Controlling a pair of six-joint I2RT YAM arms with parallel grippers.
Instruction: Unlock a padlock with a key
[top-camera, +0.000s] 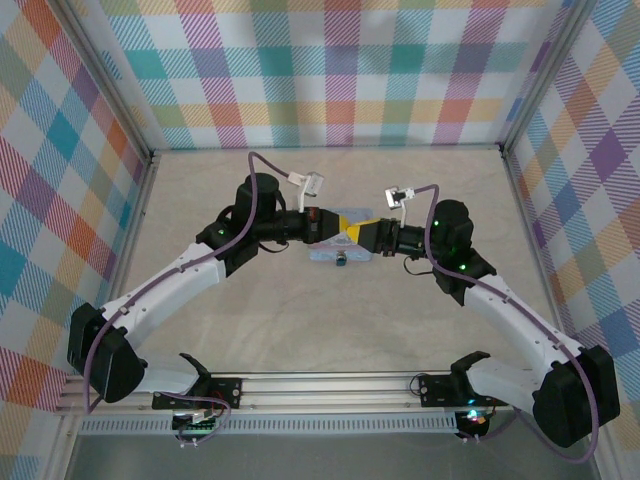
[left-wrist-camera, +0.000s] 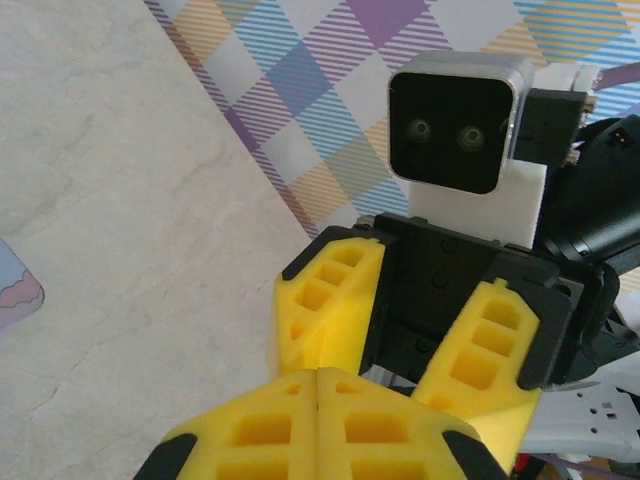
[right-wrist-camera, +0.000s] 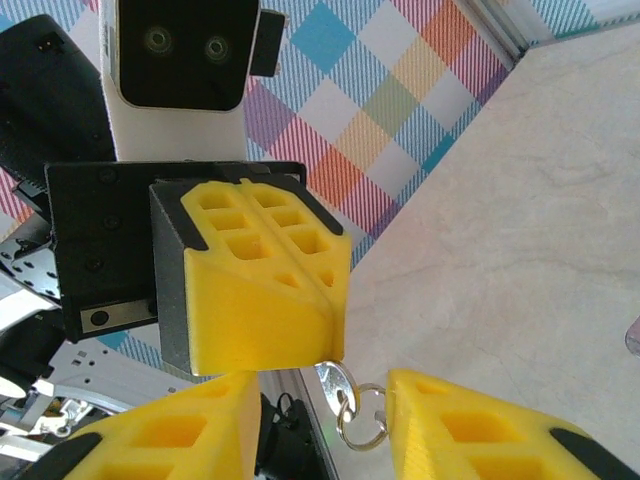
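Observation:
My left gripper (top-camera: 350, 237) (left-wrist-camera: 320, 400) is shut on the key (right-wrist-camera: 334, 378). In the right wrist view its closed yellow fingers (right-wrist-camera: 262, 295) pinch the blade, so the silver bow and a small key ring (right-wrist-camera: 362, 418) stick out below the tips. My right gripper (top-camera: 366, 236) (right-wrist-camera: 325, 425) faces it tip to tip with its jaws apart. One finger (right-wrist-camera: 170, 435) stands off the bow and the other is at the ring. Both grippers hover over the pale blue tin (top-camera: 322, 254). A tiny dark thing at the tin's near edge looks like the padlock (top-camera: 342, 260).
The beige table (top-camera: 330, 330) is walled by checked panels on three sides, with aluminium posts at the corners. A corner of the blue tin (left-wrist-camera: 14, 292) shows at the left in the left wrist view. Cables loop above both wrists.

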